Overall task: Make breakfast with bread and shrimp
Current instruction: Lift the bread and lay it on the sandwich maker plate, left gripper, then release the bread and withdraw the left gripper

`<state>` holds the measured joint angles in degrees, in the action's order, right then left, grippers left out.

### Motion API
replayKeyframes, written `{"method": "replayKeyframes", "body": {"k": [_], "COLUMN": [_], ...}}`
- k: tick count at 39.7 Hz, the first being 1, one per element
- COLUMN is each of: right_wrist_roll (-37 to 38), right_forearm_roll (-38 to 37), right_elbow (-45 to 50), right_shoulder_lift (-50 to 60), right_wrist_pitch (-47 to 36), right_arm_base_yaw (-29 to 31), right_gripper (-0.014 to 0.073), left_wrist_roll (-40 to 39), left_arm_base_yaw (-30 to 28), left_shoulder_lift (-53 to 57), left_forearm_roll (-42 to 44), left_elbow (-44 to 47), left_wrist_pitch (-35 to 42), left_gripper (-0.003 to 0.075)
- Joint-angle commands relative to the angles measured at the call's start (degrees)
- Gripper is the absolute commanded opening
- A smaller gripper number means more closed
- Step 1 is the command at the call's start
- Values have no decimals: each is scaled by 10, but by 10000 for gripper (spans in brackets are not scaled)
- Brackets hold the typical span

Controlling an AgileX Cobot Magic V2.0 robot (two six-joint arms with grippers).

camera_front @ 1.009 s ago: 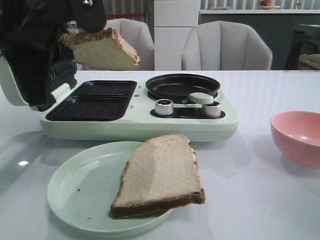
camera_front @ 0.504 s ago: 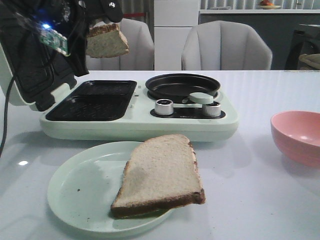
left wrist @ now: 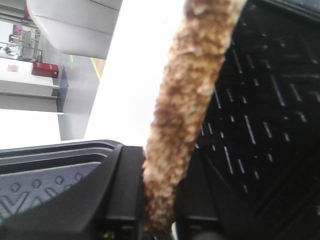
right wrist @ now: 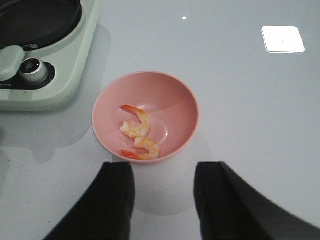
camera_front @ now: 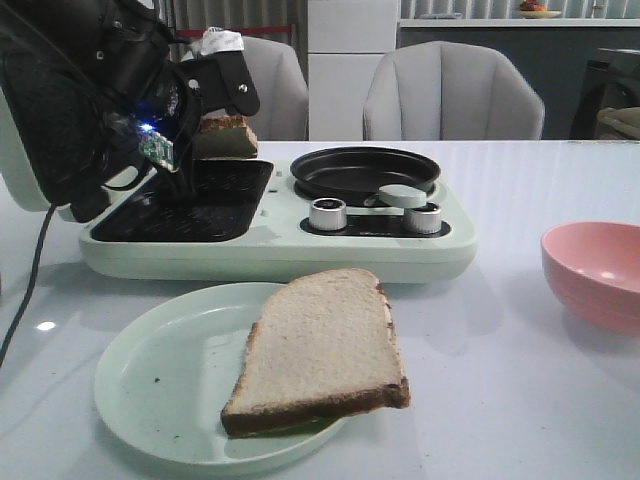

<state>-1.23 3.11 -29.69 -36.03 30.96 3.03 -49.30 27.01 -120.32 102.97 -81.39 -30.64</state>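
Lowering since 1 second ago, the left gripper (camera_front: 215, 125) clamps 1 bread slice (camera_front: 225, 138), seemingly just above the grill plate (camera_front: 190, 205); the right gripper (right wrist: 162, 192) waits open.

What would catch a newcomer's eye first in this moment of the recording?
The left gripper stands out first, its jaws shut on a bread slice held on edge over the dark ribbed plates of the open sandwich maker. Next comes the second bread slice, lying partly off the pale green plate at the front. The right gripper hovers open near the pink bowl holding two shrimp.
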Motion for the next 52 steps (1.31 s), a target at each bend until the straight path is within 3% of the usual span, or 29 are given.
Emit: {"method": "replayKeyframes", "body": {"k": [1, 5, 7, 17, 33, 41, 46, 52], "right_wrist_roll": [-3, -3, -3, -3, -3, -3, -3, -3], "right_forearm_roll": [0, 0, 0, 0, 0, 0, 0, 0], "right_elbow": [-20, -20, -20, -20, -20, -20, -20, -20], "right_shoulder_lift": [-3, -3, -3, -3, -3, -3, -3, -3], "right_wrist_pitch": [-39, -39, -39, -39, -39, -39, -39, -39], "right_arm_base_yaw": [-2, -2, -2, -2, -2, -2, -2, -2], "right_gripper": [413, 413, 413, 413, 413, 413, 413, 413], "left_wrist_roll": [-4, -4, -4, -10, -10, -9, -1, 82], "left_arm_base_yaw": [-1, -1, -1, -1, 8, 79, 143, 218], "left_shoulder_lift": [31, 31, 31, 34, 147, 221, 259, 302], "left_forearm_roll": [36, 36, 36, 35, 35, 11, -73, -207], "left_elbow": [-19, -19, -19, -12, 121, 165, 168, 168], "left_wrist_pitch": [-19, -16, -17, -18, 24, -112, -200, -277], "left_gripper": [398, 525, 544, 542, 542, 542, 542, 542]}}
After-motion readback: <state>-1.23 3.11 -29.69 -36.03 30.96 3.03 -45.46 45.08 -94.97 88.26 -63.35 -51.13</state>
